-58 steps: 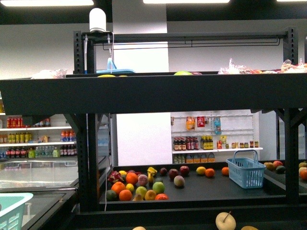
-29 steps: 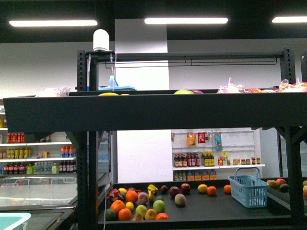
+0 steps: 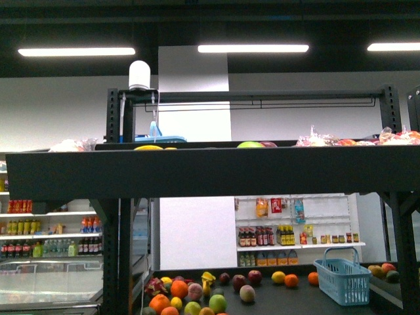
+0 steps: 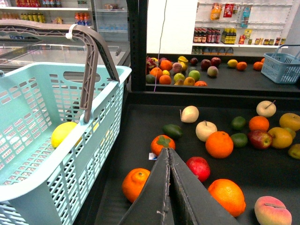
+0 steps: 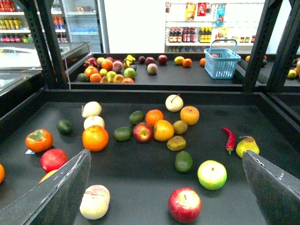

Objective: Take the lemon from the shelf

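Already a lemon point(image 4: 63, 133) lies in the basket point(image 4: 28, 108); left fingers point(image 4: 169, 187) are pressed shut and empty, right fingers point(image 5: 70, 187) spread wide above shelf point(image 5: 140, 178) fruit.

Black shelf point(image 5: 140, 187), yellow lemon point(image 4: 63, 133) in a pale teal basket point(image 4: 28, 117) with a grey handle point(image 4: 89, 70), plus a red chili point(image 5: 229, 139) and blue basket point(image 5: 221, 62).

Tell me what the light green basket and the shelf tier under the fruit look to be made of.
Basket: moulded plastic, slightly glossy, judging by its slotted lattice walls and one-piece rim; its grey-brown handle looks plastic too. Shelf tier: dark, matte, probably painted metal, with perforated uprights; the surface itself could be a liner, I cannot tell.
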Controlling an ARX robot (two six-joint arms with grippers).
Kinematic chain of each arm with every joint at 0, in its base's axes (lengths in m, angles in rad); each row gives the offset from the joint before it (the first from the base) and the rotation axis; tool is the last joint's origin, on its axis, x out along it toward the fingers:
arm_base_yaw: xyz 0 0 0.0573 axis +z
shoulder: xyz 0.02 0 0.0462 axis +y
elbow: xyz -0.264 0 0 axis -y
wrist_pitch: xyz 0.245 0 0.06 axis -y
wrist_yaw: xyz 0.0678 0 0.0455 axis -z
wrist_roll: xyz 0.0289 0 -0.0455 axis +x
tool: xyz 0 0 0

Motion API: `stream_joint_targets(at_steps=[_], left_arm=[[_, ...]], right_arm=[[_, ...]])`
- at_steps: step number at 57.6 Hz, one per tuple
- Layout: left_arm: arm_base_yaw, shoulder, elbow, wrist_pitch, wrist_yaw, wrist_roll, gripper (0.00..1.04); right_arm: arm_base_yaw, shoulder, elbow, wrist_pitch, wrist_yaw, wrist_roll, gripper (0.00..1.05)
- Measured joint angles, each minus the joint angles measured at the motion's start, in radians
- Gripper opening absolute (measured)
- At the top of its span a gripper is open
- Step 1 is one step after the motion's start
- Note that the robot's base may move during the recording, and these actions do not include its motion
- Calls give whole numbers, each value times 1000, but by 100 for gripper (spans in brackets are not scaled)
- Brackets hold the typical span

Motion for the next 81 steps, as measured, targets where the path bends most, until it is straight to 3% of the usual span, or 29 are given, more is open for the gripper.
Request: stream_joint_targets(at_steps=[8,11,15,34,41,61,81], left_arm=[[71,-24,-15,-8,73,0,3],[154,-36,-19,-16,182,2,3],[211,-41,-24,-16,197,2,3],[222,-84,-64,-16,212,2,3],[222,-84,-64,-16,212,2,33],[222,-84,-64,-16,212,2,97],[222,-84,-64,-16,212,4,97]], right_arm=[[0,0,0,0,0,0,97],[0,0,0,0,0,0,97],[0,0,0,0,0,0,97],[0,0,0,0,0,0,97],[0,0,0,0,0,0,97],[0,0,0,0,0,0,97],[0,0,0,0,0,0,97]])
